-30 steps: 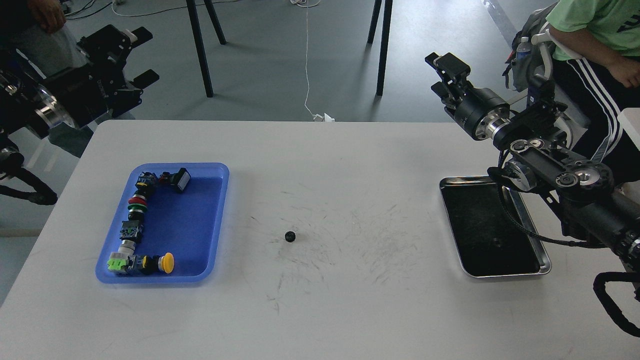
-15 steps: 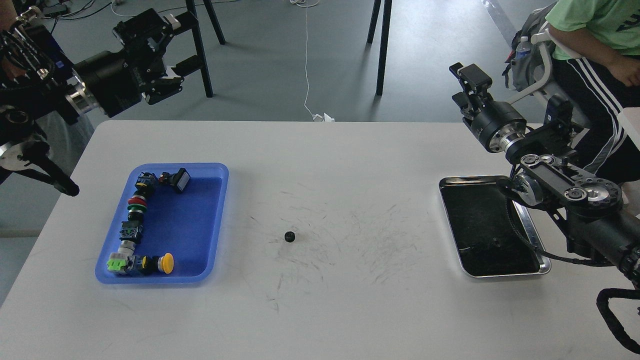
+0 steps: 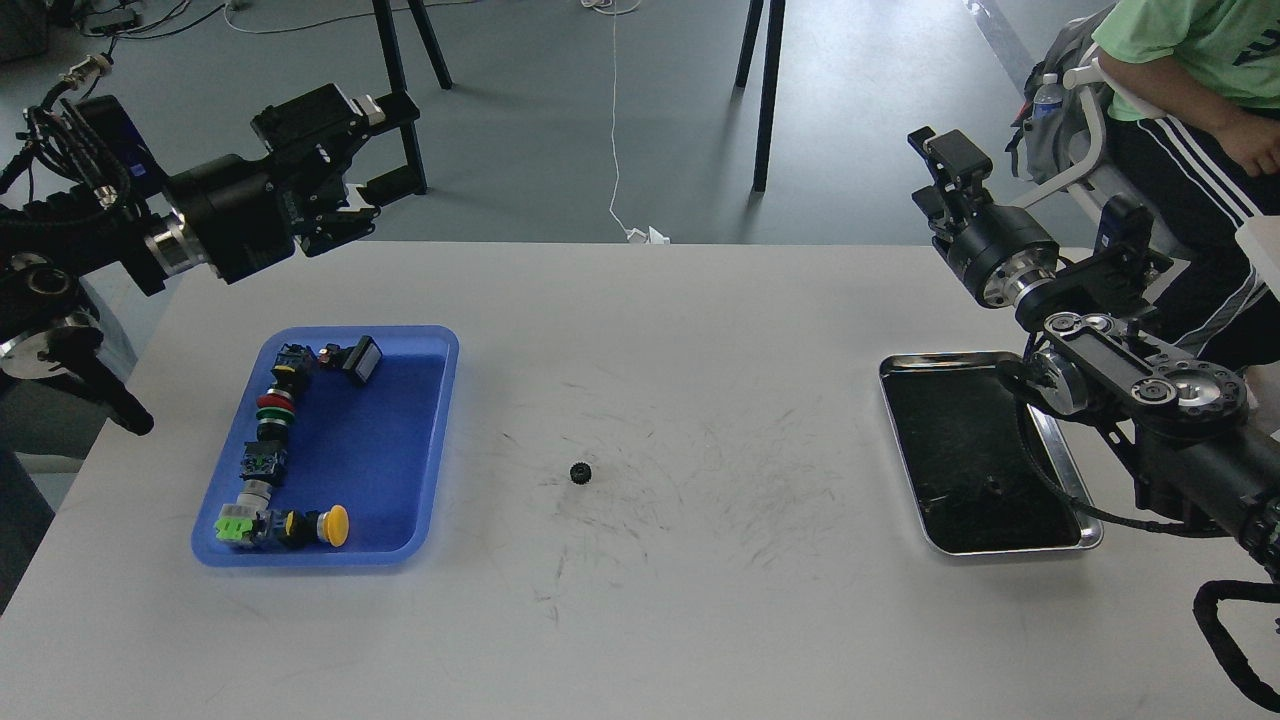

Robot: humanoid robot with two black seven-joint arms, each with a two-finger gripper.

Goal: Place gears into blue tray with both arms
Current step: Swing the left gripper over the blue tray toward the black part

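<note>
Both grippers, left (image 3: 385, 150) spread, right (image 3: 935, 175) unclear, hover; one gear (image 3: 580, 472), one blue tray (image 3: 440, 440).

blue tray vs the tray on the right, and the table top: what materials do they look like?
Blue tray: looks like plastic, a matte saturated blue floor with a paler, slightly translucent rim. Right tray: looks like polished metal, probably steel, with a bright mirror-like rim and a dark bottom. Table: a smooth, pale grey matte top, possibly laminate, marked with dark scuffs near the middle.

1 gear (image 3: 581, 472), 2 trays (1 blue (image 3: 430, 440), 1 steel (image 3: 1088, 520)), several switches (image 3: 270, 440).
</note>
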